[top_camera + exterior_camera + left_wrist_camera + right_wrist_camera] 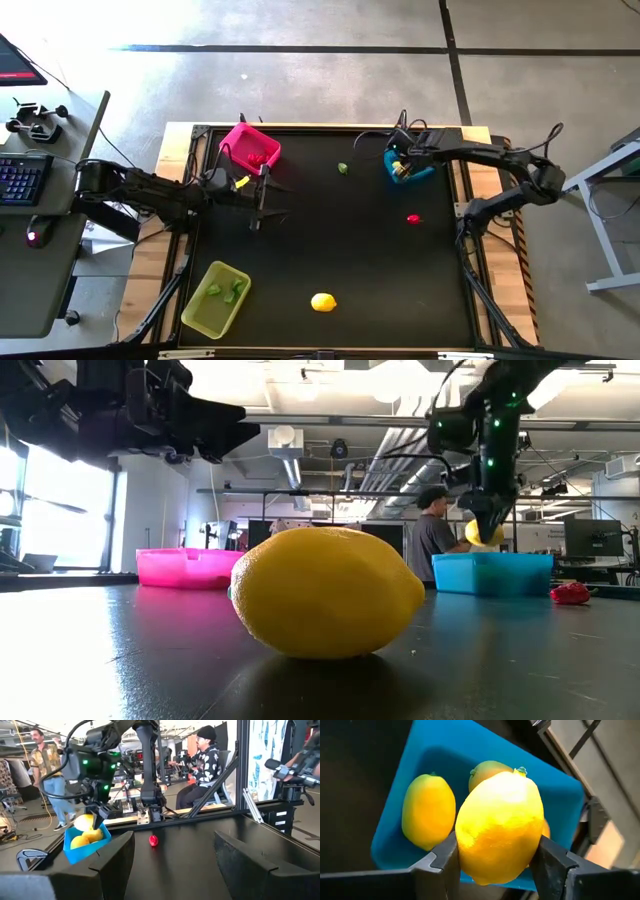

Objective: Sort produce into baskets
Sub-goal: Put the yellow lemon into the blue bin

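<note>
1. The right tool (495,862) is clamped on a lemon (500,827) in the right wrist view, one finger on each flank and the fruit's long axis running along the fingers. The blue basket (400,815) sits directly past it with other lemons already lying inside, so as we read it the drop is straight ahead.
2. High view: that tool (400,168) hangs over the blue basket (425,175) at the tabletop's far right. The left tool (262,205), spread wide and holding nothing, waits beside the pink basket (240,140). Loose bits: a lemon (322,301) near the front, a red piece (413,218), a green piece (343,167).
3. Low view: the held lemon (478,534) hovers just above the blue basket's rim (492,572).
4. Left wrist view: same story, lemon (82,822) right above the blue basket (80,851).
</note>
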Robot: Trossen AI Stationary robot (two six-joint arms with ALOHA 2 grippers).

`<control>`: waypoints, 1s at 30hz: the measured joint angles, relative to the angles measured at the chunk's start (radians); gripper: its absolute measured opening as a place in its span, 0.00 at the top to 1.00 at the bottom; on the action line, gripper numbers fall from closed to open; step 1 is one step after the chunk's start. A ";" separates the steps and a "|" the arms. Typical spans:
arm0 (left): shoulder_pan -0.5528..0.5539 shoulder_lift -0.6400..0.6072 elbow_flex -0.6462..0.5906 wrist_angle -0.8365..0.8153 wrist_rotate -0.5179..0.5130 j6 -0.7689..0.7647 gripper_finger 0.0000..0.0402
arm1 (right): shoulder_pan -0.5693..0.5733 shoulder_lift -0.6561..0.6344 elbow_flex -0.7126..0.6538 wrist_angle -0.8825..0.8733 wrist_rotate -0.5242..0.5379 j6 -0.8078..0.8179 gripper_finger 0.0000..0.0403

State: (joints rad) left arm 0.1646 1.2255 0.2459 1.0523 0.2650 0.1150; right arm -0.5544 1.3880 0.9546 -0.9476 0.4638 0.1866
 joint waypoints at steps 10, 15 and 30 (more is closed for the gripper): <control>0.000 0.000 0.000 -0.001 0.000 -0.006 0.37 | -0.061 0.000 -0.073 0.040 -0.081 -0.071 0.55; 0.000 0.000 0.000 -0.001 0.000 -0.006 0.37 | -0.061 0.000 -0.081 0.041 -0.081 -0.094 0.54; 0.000 0.000 0.001 -0.001 0.000 -0.007 0.37 | -0.061 0.000 -0.081 0.047 -0.098 -0.116 0.37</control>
State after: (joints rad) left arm 0.1646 1.2255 0.2466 1.0515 0.2653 0.1081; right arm -0.6152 1.3880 0.8741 -0.9004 0.3656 0.0704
